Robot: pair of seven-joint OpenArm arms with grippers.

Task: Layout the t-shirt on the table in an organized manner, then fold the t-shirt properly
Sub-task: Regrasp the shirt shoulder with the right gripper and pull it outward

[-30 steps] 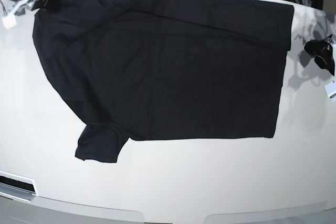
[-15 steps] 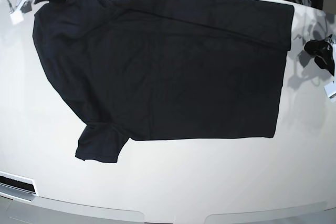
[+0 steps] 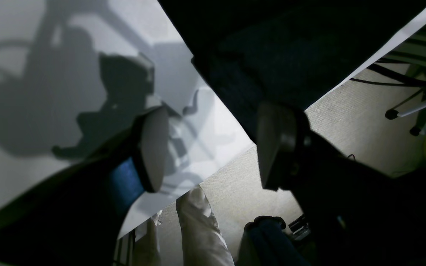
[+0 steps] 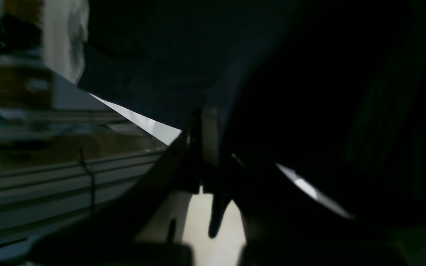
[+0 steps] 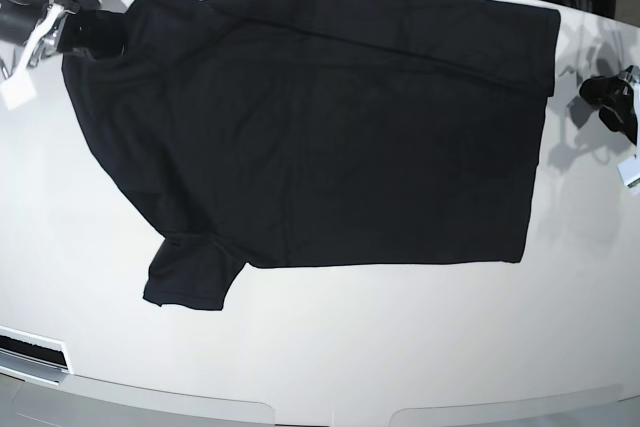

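Across the glossy white tabletop [image 5: 330, 347] the black t-shirt [image 5: 320, 127] lies flat, one sleeve sticking out at the near edge. At its far corner the right pincer [image 5: 92, 32] is clamped on fabric; the left pincer [image 5: 612, 99] stands wide apart, empty, beside the hem.

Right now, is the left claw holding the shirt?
No, the left claw stands open with nothing between its fingers, just beside the shirt edge.

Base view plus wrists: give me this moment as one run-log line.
phase: layout | t-shirt: spread on table | right gripper: shut on t-shirt's far corner | left gripper: open, beside t-shirt edge
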